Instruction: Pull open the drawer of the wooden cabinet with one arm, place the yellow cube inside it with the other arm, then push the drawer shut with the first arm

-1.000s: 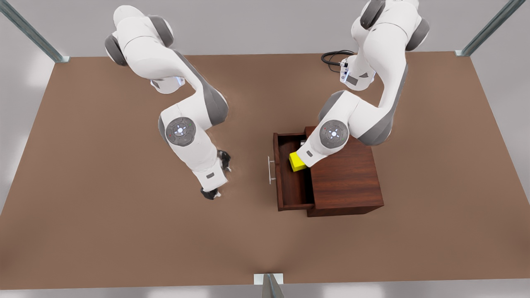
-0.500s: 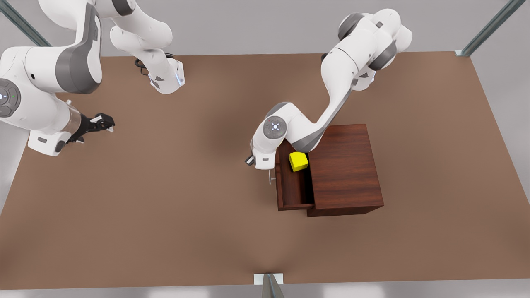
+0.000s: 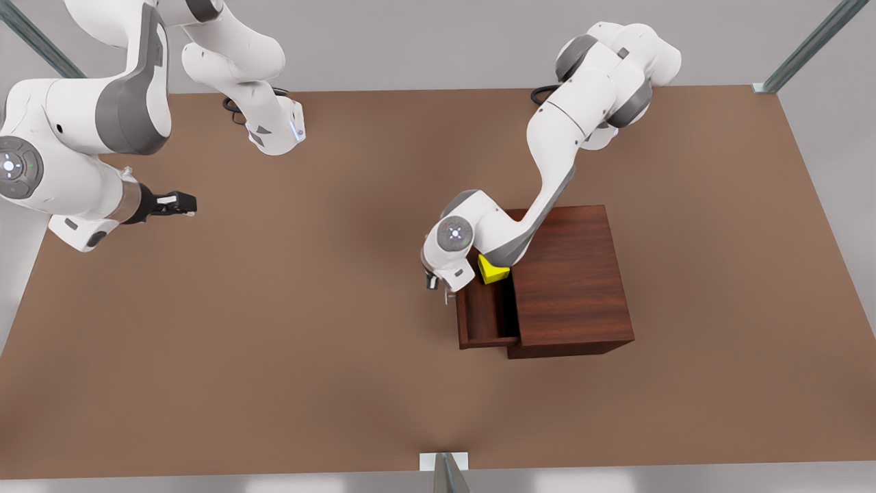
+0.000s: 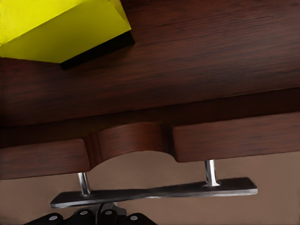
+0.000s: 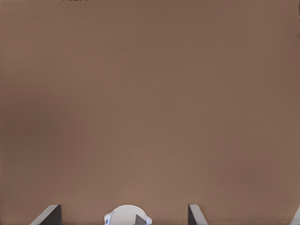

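Drawer (image 3: 486, 322) about half out of the wooden cabinet (image 3: 571, 281), right of centre in the front view, with closing as the apparent step in hand. Left hand (image 3: 433, 281) just outside the front panel, close behind the silver bar handle (image 4: 154, 191); spread or closed, cannot tell. Just beyond the panel, the yellow cube (image 3: 493, 270) already on the drawer floor near the cabinet's mouth, partly hidden under the arm's elbow.

For a clean close: press square on the panel or the middle of the bar, straight along the slide, never at one end, lest the tray skew and jam. Push slowly so the cube does not slide or tip against the cabinet's edge. Keep the wrist low and clear of the cube.

Right hand (image 3: 179, 203) waiting at the far left of the front view above the bare worktop (image 3: 308, 342), parted and empty.
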You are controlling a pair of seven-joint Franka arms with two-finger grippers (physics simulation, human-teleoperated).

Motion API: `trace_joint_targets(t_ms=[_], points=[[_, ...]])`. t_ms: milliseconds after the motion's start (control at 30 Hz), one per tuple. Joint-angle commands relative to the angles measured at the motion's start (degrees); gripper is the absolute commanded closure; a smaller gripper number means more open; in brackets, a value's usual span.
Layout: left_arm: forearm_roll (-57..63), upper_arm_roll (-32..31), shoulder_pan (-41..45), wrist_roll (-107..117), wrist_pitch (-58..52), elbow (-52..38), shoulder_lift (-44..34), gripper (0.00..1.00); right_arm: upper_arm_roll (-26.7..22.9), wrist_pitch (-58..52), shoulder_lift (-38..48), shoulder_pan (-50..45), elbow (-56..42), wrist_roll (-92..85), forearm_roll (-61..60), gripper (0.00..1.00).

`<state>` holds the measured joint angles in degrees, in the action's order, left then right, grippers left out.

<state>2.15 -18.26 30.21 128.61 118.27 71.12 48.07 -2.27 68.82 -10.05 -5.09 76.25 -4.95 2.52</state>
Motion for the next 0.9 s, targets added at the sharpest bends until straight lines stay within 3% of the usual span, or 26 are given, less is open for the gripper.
trace_joint_targets(t_ms=[0, 333, 867], points=[[0.04, -0.02, -0.07, 22.47, -0.23, -0.01, 0.1, 0.79, -0.01, 1.23, 0.47, 0.08, 0.56, 11.28, -0.41, 0.0], [0.13, -0.02, -1.3, 22.39, -0.58, 0.16, 0.1, 0.79, -0.36, 0.26, 2.23, 1.22, 3.82, 12.69, -2.61, 0.0], [1.36, -0.37, -7.27, 18.34, -10.96, 0.34, -1.22, 0.79, -0.28, 2.37, 1.53, 1.14, 4.26, 12.6, -2.7, 0.0]])
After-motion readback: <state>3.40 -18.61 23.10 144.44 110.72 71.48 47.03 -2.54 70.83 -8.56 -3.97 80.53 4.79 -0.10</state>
